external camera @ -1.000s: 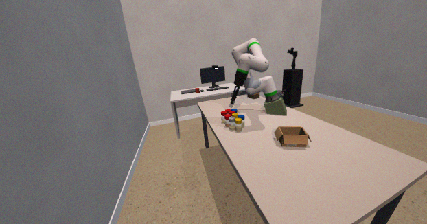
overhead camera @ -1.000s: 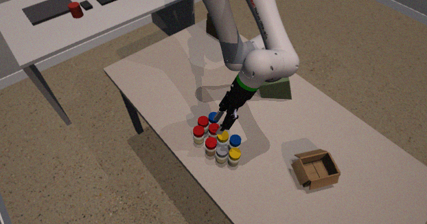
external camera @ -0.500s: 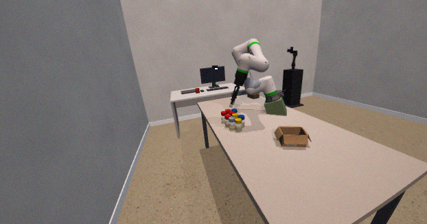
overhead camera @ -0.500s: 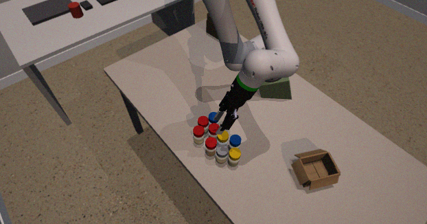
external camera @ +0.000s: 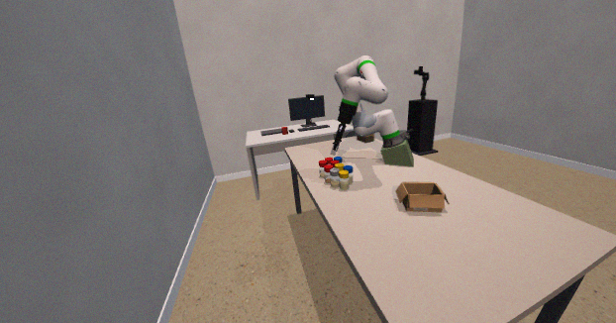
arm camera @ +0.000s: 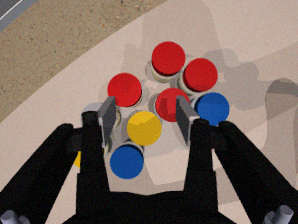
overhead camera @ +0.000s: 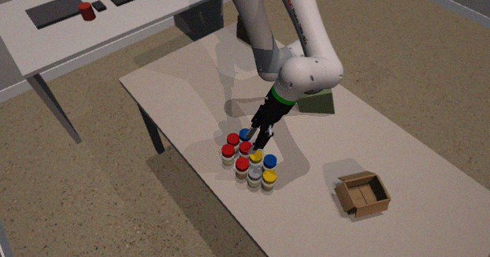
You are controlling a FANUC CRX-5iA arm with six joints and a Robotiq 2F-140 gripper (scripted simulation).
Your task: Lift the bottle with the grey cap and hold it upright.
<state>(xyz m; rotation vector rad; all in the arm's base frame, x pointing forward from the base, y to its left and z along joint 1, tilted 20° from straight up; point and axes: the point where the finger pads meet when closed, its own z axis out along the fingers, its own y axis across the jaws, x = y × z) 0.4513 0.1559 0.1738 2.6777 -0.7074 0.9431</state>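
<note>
1. The black two-finger pincer point(overhead camera: 254, 143) hangs half-spread and grasping nothing, tilted over the far side of a tight cluster of small capped bottles in the lower middle of the top view.
2. The cream bottle with the grey cap point(overhead camera: 254, 173) stands on the tabletop at the near edge of the cluster, between a red-capped bottle point(overhead camera: 242, 164) and a yellow-capped bottle point(overhead camera: 269, 176), apart from the pincer.
3. Judging by this, no grasp or lift has begun; approach, closing, raising and holding all remain.
4. All bottles appear upright.
5. The long beige tabletop point(overhead camera: 413, 202) also carries an open brown cardboard box point(overhead camera: 362, 194) at lower right.
6. The room has grey walls, a speckled tan floor and a white desk point(external camera: 267, 139) with a monitor.
</note>
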